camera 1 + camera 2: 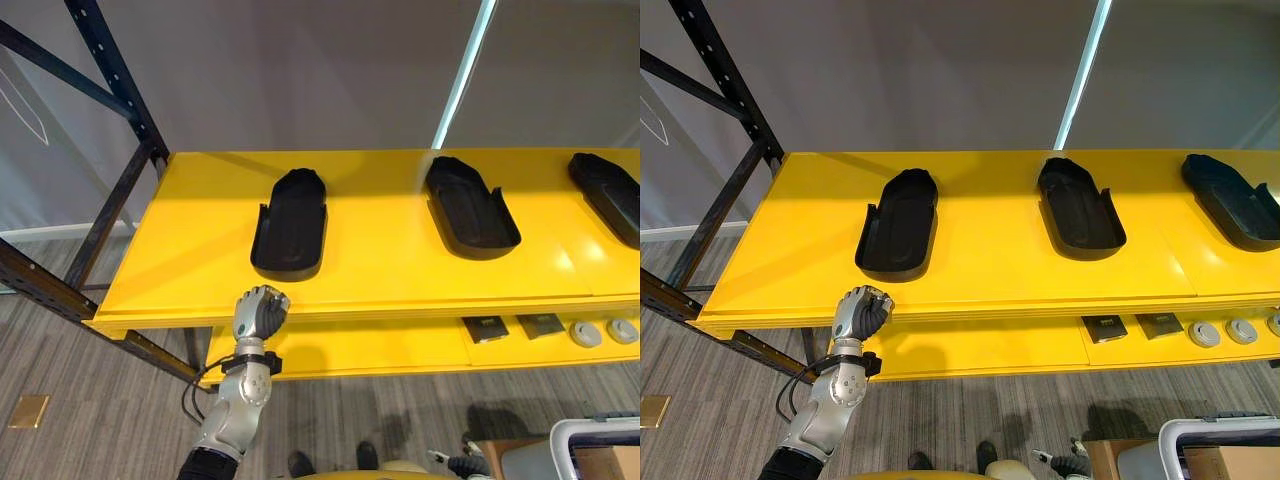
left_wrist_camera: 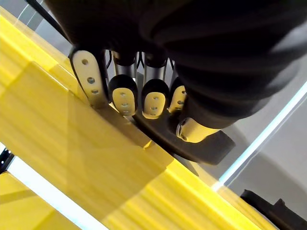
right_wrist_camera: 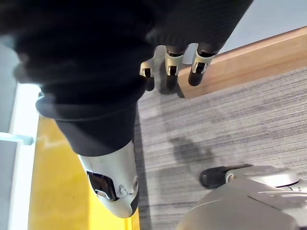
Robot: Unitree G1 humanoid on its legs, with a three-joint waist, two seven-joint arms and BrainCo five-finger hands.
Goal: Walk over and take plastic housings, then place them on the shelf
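Three black plastic housings lie hollow side up on the yellow shelf [image 1: 385, 255]: a left housing [image 1: 290, 222], a middle housing [image 1: 470, 208] and a right housing [image 1: 610, 195] cut off by the view's edge. My left hand [image 1: 260, 312] is raised at the shelf's front edge, just short of the left housing, fingers curled into a fist with nothing in it. Past its fingers [image 2: 153, 103] in the left wrist view lies that same housing [image 2: 204, 146]. My right hand [image 3: 110, 175] hangs over the grey floor with relaxed fingers and holds nothing.
A lower yellow shelf carries two dark square parts [image 1: 485, 329] and three grey discs [image 1: 587, 333]. The black rack upright [image 1: 110, 90] stands at the left. A white bin [image 1: 590, 445] sits on the floor at the lower right. A wooden edge [image 3: 249, 60] runs beside the right hand.
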